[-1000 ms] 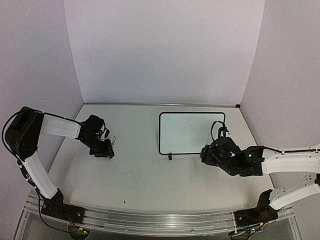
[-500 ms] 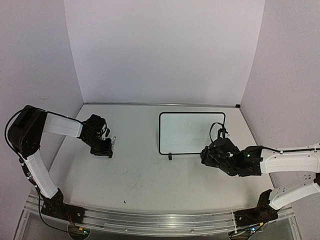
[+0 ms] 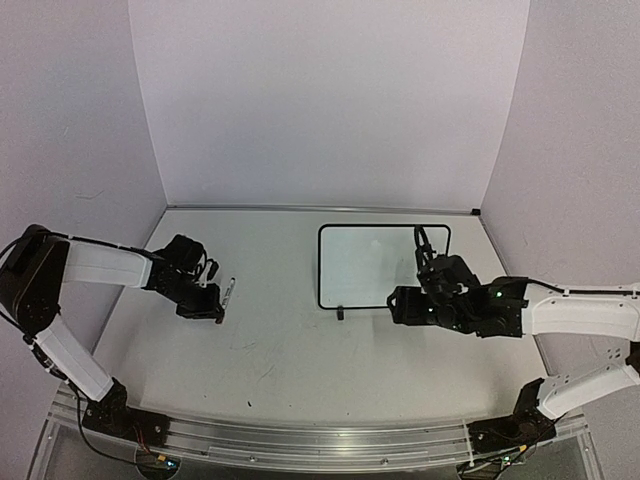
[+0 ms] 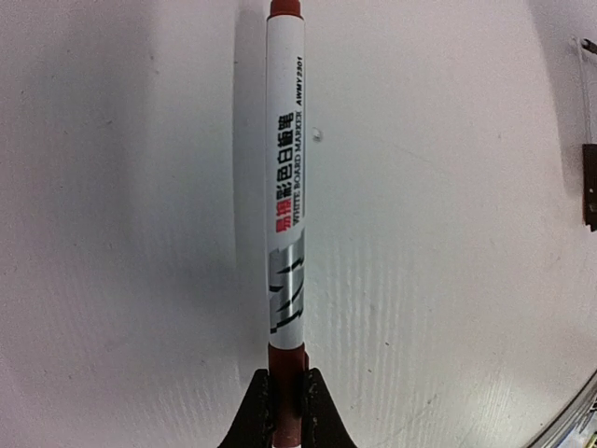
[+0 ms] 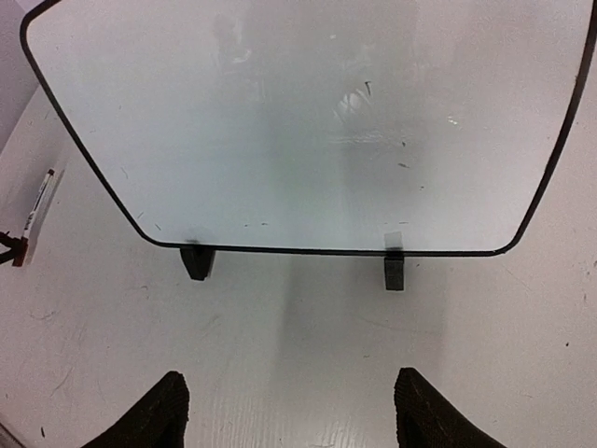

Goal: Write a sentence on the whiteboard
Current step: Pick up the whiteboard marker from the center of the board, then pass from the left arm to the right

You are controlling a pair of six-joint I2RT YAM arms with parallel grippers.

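Observation:
The whiteboard [image 3: 380, 262] stands upright on the table at the right of centre, white with a thin black border and two small black feet [image 5: 198, 261]. It fills the top of the right wrist view [image 5: 308, 131]. No sentence shows on it, only faint smudges. My left gripper [image 3: 213, 314] is shut on the dark red end of a white whiteboard marker [image 4: 284, 187], which points away low over the table [image 3: 229, 291]; its jaws [image 4: 286, 411] clamp the cap end. My right gripper [image 3: 396, 304] is open and empty just in front of the board, fingers wide apart [image 5: 289, 422].
The white table [image 3: 280, 350] is closed in by lilac walls at the back and both sides. The marker and left fingertips also show at the far left of the right wrist view [image 5: 34, 207]. A metal rail [image 3: 300, 440] runs along the near edge.
My right gripper has swung left and turned to face the board. My left arm has dropped and shifted slightly nearer, still holding the marker.

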